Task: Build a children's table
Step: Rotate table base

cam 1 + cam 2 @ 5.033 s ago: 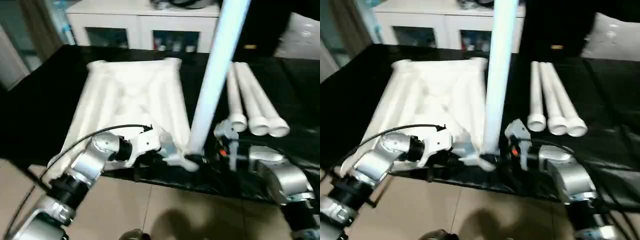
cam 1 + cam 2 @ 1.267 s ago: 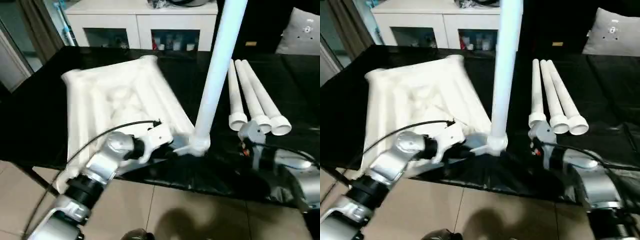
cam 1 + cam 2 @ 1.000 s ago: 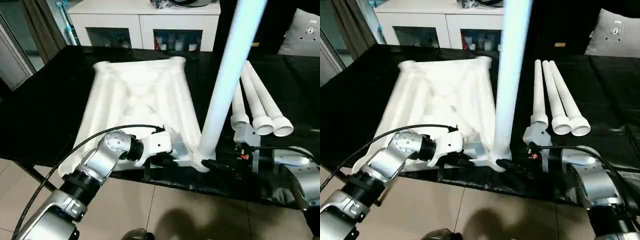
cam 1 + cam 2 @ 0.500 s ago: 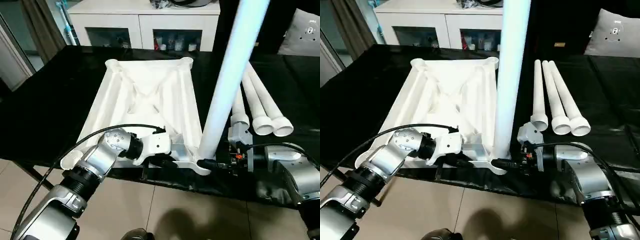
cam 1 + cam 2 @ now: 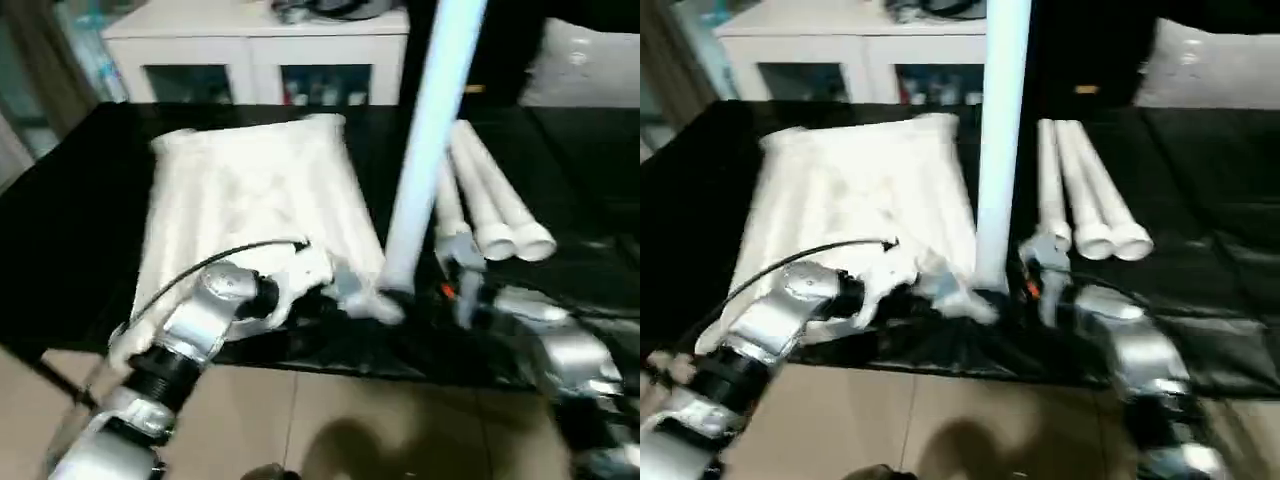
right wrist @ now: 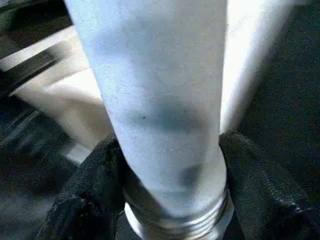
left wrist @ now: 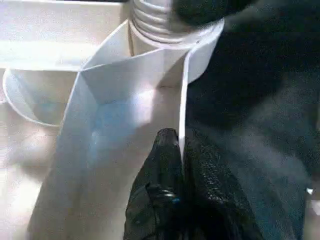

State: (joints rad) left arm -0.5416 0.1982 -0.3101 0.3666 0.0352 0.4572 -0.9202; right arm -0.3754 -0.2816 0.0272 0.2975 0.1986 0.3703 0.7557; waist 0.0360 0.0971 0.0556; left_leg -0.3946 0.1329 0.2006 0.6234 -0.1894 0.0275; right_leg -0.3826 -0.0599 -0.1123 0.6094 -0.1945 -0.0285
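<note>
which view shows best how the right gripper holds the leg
The right wrist view: both fingers clamp the leg just above its threaded end. The eye views show the leg standing upright, the right gripper at its base.

Three legs (image 5: 490, 205) lie right of tabletop (image 5: 250, 200)

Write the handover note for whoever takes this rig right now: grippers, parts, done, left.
Left gripper: shut on the tabletop, pinching a thin rib near the corner socket.
Right gripper: shut on the upright leg, fingers either side just above its threaded end.
Parts: tabletop lies underside up on the black work table; upright leg stands at the near right corner socket; three spare legs lie side by side to the right.
Done: first leg placed at its socket; whether it is fully seated cannot be told.
Left: finish seating this leg, then fit the three spare legs.
</note>
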